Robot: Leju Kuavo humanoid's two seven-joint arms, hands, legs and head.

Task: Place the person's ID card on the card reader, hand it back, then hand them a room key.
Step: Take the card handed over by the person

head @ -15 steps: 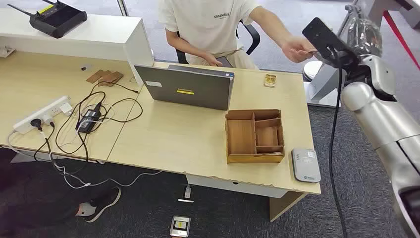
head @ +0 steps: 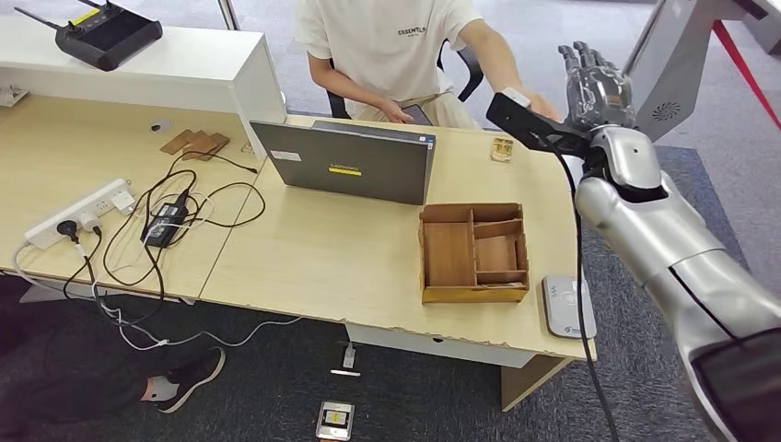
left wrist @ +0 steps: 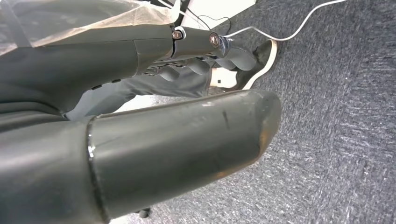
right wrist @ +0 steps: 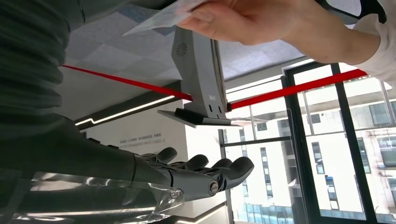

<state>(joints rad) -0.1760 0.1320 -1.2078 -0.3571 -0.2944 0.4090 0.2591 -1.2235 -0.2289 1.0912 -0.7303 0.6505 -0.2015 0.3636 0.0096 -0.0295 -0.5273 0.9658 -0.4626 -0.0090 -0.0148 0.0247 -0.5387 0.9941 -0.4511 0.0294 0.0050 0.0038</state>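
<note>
Left hand point(left wrist: 196, 56) hangs low over carpet, fingers curled inward, holding nothing. Wooden tray point(head: 473, 251) mid-desk, card reader point(head: 567, 307) at near right desk corner. Right hand point(head: 597, 87) raised beside person's hand point(right wrist: 243, 18), fingers extended, apart, empty. ID card point(right wrist: 156, 17) pinched in person's fingers, just beside robot thumb. Judgement: receiving step; close thumb and fingers on card's free edge, pull only once person releases.

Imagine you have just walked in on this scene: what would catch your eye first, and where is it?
The robot's raised right hand stands out at the desk's far right corner, its fingers apart and empty, facing the seated person's hand, which pinches a pale card. Next comes the open wooden organiser box on the desk, with the grey card reader beside it at the front right corner.
</note>
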